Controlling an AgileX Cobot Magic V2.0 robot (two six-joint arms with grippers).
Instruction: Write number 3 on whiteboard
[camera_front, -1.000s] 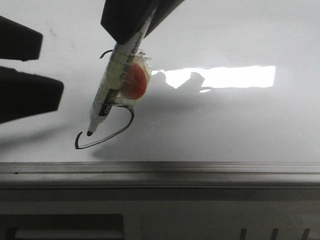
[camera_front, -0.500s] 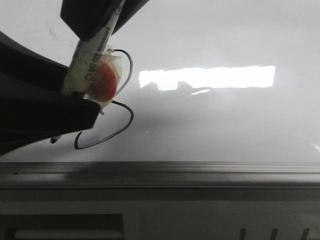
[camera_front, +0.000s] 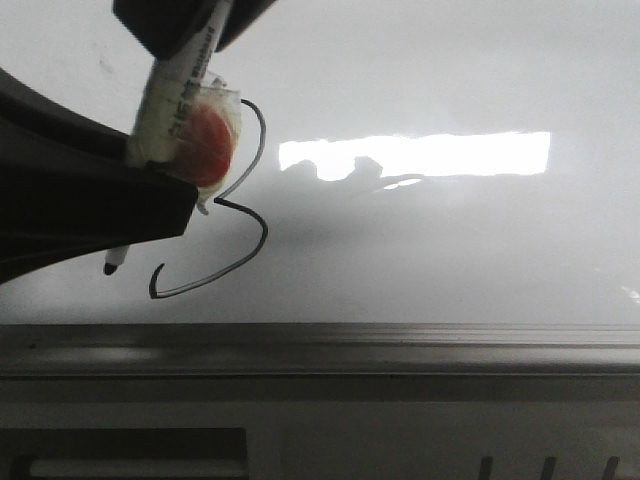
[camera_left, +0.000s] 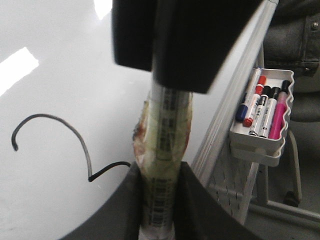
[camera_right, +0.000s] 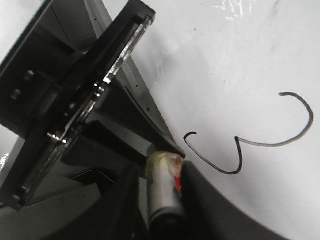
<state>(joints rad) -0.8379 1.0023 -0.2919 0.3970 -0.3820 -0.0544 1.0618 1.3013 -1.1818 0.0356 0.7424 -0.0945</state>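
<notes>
The whiteboard (camera_front: 450, 250) bears a thin black number 3 (camera_front: 266, 230) with a long lower tail sweeping left. It also shows in the left wrist view (camera_left: 90, 177) and the right wrist view (camera_right: 241, 157). A white marker (camera_front: 185, 110) with a red taped patch hangs just left of the digit, tip off the stroke. My right gripper (camera_front: 180, 30) is shut on its upper end (camera_right: 162, 185). My left gripper (camera_front: 165, 190) is shut on its lower barrel (camera_left: 162, 145), fingers (camera_left: 192, 200) on both sides.
A grey metal rail (camera_front: 400, 345) runs along the board's bottom edge. A white tray (camera_left: 270, 145) with several coloured markers hangs off the frame beside the board. A bright rectangular reflection (camera_front: 450, 153) lies right of the digit.
The marker moved left, off the end of the stroke, uncovering most of the 3. My left gripper came in from the left, open, and closed on the marker's lower barrel.
</notes>
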